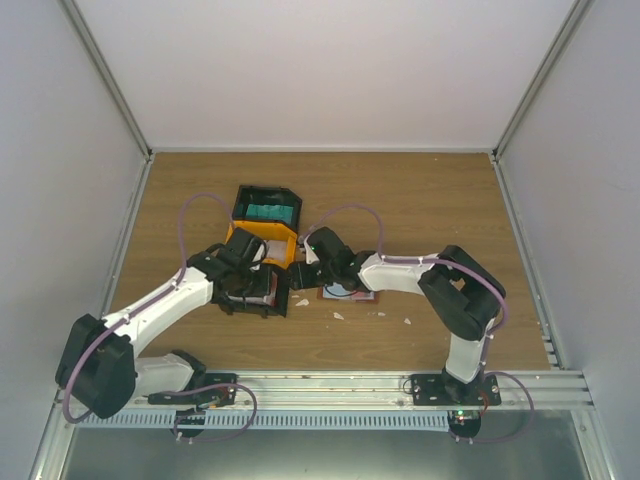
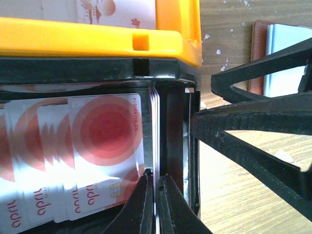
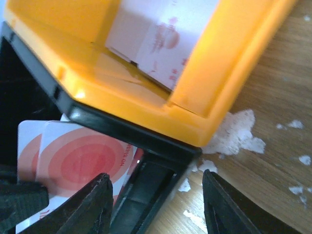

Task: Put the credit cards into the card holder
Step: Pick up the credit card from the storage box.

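Red-and-white credit cards stand stacked in a black bin. My left gripper is inside that bin, shut on the thin edge of one upright credit card. My right gripper is open, its fingers straddling the black bin's right corner without touching it. The reddish-brown card holder lies open on the table to the right of the bins, its pale inner pocket showing. From above the card holder lies partly under the right arm.
A yellow bin with pale pink-white cards sits just behind the black one. A further black bin holding teal cards is behind that. White flecks dot the wooden table. Side walls enclose the table.
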You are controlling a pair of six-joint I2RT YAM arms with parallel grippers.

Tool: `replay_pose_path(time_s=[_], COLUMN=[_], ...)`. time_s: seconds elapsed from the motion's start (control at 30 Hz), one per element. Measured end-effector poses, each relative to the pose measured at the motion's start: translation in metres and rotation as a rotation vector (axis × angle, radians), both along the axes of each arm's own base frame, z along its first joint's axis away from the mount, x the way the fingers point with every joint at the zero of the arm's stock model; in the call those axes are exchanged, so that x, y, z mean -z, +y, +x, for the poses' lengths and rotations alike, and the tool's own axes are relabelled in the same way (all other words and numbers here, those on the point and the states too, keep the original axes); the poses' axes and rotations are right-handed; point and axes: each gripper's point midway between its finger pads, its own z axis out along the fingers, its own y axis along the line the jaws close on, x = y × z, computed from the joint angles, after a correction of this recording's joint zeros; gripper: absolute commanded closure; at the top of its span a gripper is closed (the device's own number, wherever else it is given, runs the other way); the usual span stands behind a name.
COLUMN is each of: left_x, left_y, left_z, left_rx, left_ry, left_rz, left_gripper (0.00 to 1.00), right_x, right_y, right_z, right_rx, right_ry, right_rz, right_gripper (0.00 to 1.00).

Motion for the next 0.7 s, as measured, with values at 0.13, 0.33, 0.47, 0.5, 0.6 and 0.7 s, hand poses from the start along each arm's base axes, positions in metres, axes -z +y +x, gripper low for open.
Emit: replay_pose_path(time_s=[0.13,0.33,0.47,0.5,0.6,0.7], left_x=[-0.007,-0.025,-0.040,-0.043,-0.053,-0.073], left_y=[0.008,0.025,0.034,0.035,0.036,0.036], left_z=[0.001,0.005,0.009,0.009,0.011,0.016], left_rx=[-0.020,-0.085,-0.133,-0.143,-0.162,-0.173], left_ry=[-0.032,-0.097,-0.130,-0.130,-0.130,-0.137], left_rz=[0.020,0.027,-0.020,-0.039,-0.112,-0.220], left_gripper=[1.00,1.00,1.00,1.00,1.00,1.00], right_x=[-0.011,-0.030,-0.051,-0.056,-0.069,-0.078], right_y=[0.005,0.008,0.017,0.020,0.028,0.033], right_z=[0.001,0.000,-0.006,-0.009,-0.019,-0.029], right_rx=[-0.021,-0.048,-0.101,-0.122,-0.185,-0.238], right_ry=[-0.023,-0.055,-0.076,-0.079,-0.080,-0.074], right_rz=[0.024,0.063,0.141,0.169,0.250,0.328], right_gripper=[0.39,0.34,0.29,0.28,0.26,0.26])
